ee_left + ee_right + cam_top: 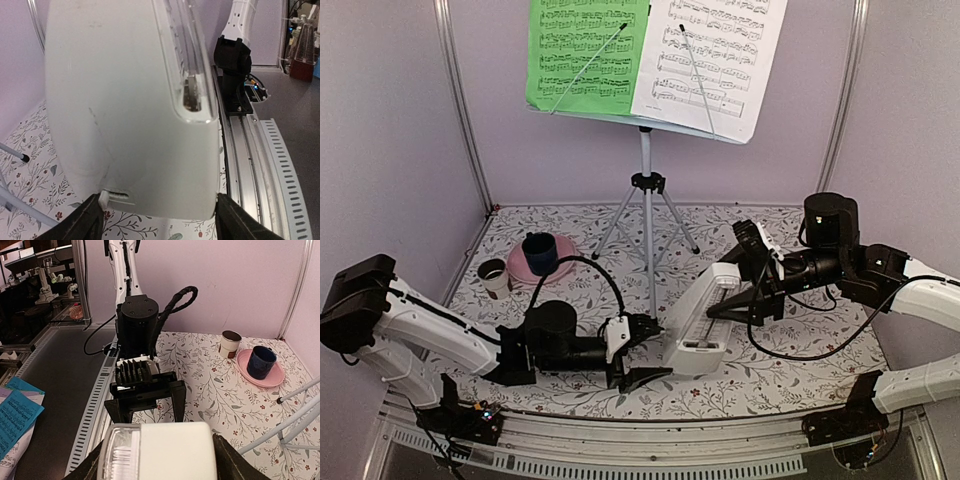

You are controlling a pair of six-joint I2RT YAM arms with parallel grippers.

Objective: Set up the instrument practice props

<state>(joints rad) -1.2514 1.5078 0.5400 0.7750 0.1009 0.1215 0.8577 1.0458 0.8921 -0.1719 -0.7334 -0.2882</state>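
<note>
Cup (262, 362), dark blue, on pink plate (274, 380)

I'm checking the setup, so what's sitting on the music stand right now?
On the music stand a green sheet and a white sheet sit side by side, each under a thin wire arm. They cover the desk itself, so its surface can't be seen.

White metronome (705, 310), green sheet (587, 50)
</note>
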